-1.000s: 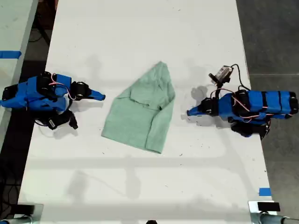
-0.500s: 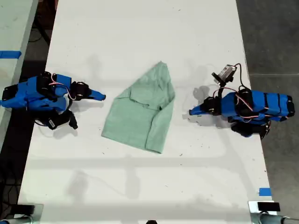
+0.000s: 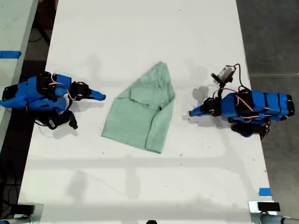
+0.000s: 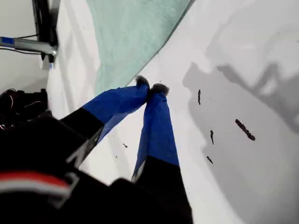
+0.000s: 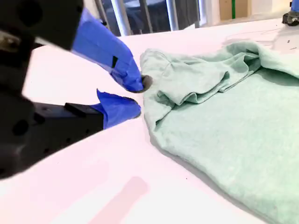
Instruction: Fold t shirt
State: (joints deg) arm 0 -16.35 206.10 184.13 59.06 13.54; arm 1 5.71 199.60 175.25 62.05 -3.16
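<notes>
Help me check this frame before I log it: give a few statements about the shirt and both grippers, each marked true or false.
1. The t shirt lies on the white table between the two arms. True.
2. My first gripper has its jaws wide open. False: the tips meet, holding nothing.
3. My second gripper grips the shirt. False: its jaws are parted, nothing between them, beside the shirt's edge.
4. Blue tape sits near the table's edge at the exterior view's lower right. True.
</notes>
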